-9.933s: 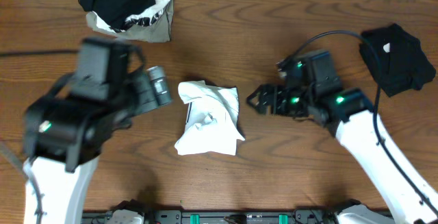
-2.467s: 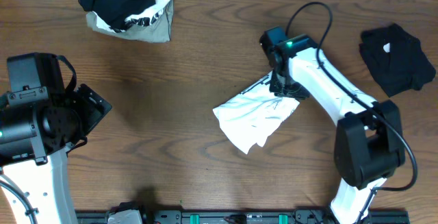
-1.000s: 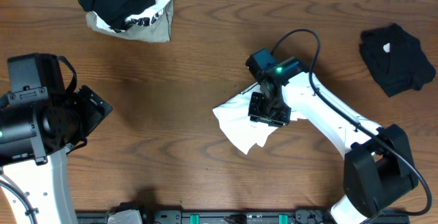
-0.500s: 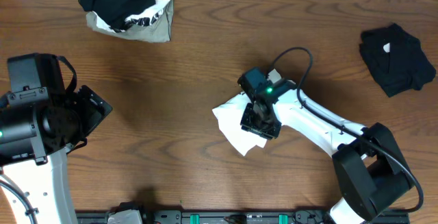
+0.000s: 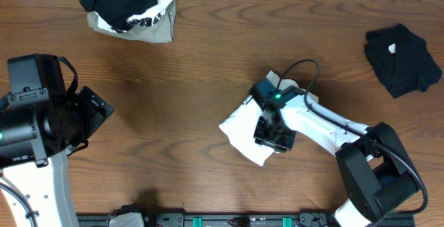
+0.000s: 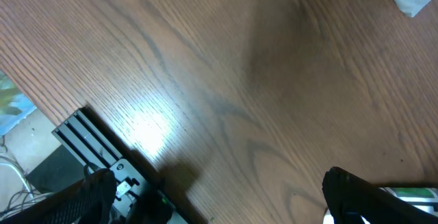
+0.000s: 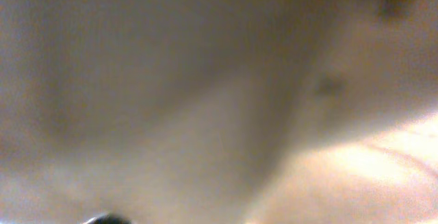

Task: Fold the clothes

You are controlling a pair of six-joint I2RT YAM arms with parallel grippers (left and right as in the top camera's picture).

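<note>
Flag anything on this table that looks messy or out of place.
The white T-shirt at mid-table is a folded, skewed bundle partly under the right gripper. The heap of clothes at top left is jumbled. The black garment at top right is folded into a rough square.

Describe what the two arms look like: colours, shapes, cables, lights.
Both are white and black. The left arm has bulky black box-shaped housings joined to a white link, with a tiny green indicator. The right arm has slim white links, rounded black joints, a green light on its black wrist, and a looping black cable.
</note>
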